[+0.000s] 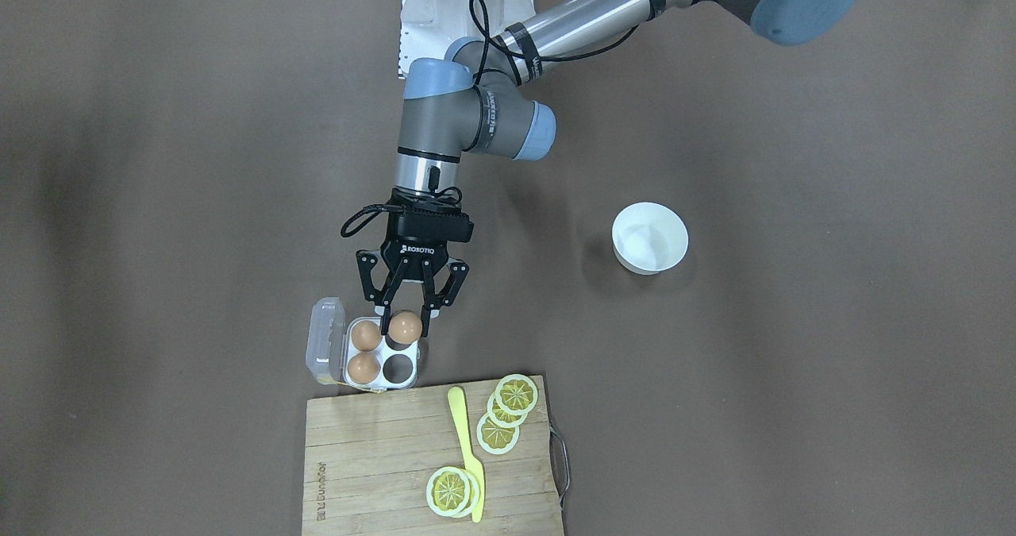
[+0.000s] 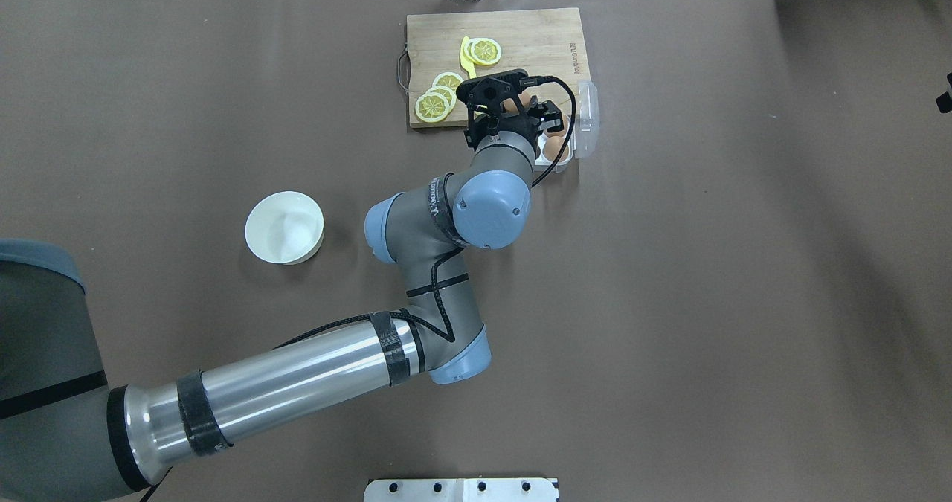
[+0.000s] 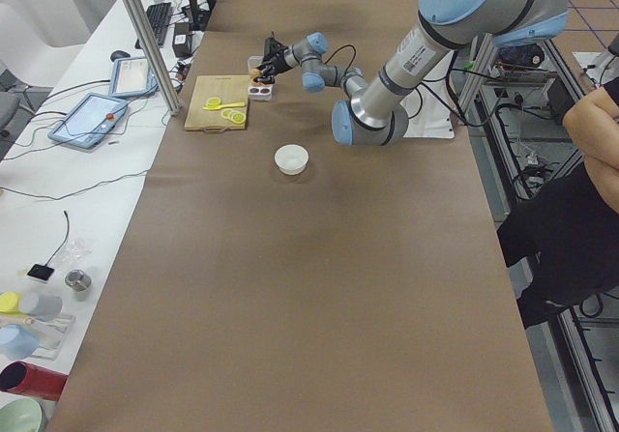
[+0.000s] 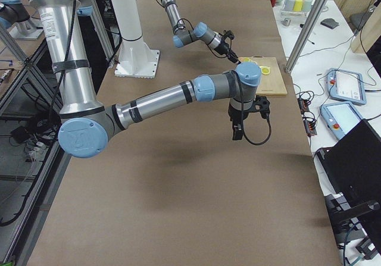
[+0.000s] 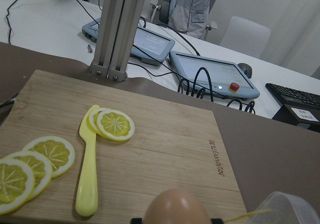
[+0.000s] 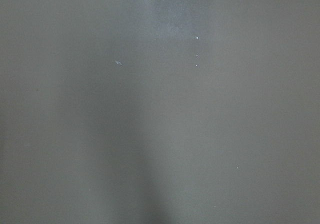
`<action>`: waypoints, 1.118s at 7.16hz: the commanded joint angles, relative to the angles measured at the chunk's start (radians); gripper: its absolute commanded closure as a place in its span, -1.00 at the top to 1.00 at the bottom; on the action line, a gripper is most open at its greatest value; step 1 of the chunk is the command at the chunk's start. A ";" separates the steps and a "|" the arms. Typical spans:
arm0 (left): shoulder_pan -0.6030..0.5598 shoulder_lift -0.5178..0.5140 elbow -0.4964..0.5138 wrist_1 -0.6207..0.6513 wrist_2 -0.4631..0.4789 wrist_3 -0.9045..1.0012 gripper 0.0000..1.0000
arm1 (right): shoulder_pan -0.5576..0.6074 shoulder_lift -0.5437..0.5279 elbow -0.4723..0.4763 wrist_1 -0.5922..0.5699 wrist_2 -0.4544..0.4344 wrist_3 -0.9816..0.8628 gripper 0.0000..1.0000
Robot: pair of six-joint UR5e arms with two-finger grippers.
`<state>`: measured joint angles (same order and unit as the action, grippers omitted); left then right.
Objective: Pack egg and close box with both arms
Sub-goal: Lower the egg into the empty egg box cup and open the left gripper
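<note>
My left gripper (image 1: 405,329) is shut on an orange-brown egg (image 1: 405,326) and holds it just over the box's (image 1: 418,361) cell nearest the robot. Two more eggs (image 1: 365,351) lie in the cells beside the clear lid (image 1: 325,351), which stands open. Two cells are empty. The held egg fills the bottom of the left wrist view (image 5: 175,206), with the lid's edge (image 5: 287,209) beside it. My right gripper (image 4: 236,134) shows only in the exterior right view, low over bare table, apart from the box; it is open.
A bamboo cutting board (image 1: 373,456) with lemon slices (image 1: 508,413) and a yellow plastic knife (image 1: 468,453) touches the box's far side. A round white bowl (image 1: 649,237) stands apart on the brown table. The white stand base (image 1: 444,4) is by the robot.
</note>
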<state>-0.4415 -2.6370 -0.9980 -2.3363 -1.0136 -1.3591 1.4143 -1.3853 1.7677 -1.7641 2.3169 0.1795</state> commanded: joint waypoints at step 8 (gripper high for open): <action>-0.008 -0.003 -0.011 -0.003 -0.005 0.005 0.95 | 0.000 -0.001 -0.001 0.000 -0.004 0.000 1.00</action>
<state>-0.4457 -2.6446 -1.0047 -2.3391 -1.0107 -1.3592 1.4143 -1.3867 1.7677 -1.7641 2.3144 0.1795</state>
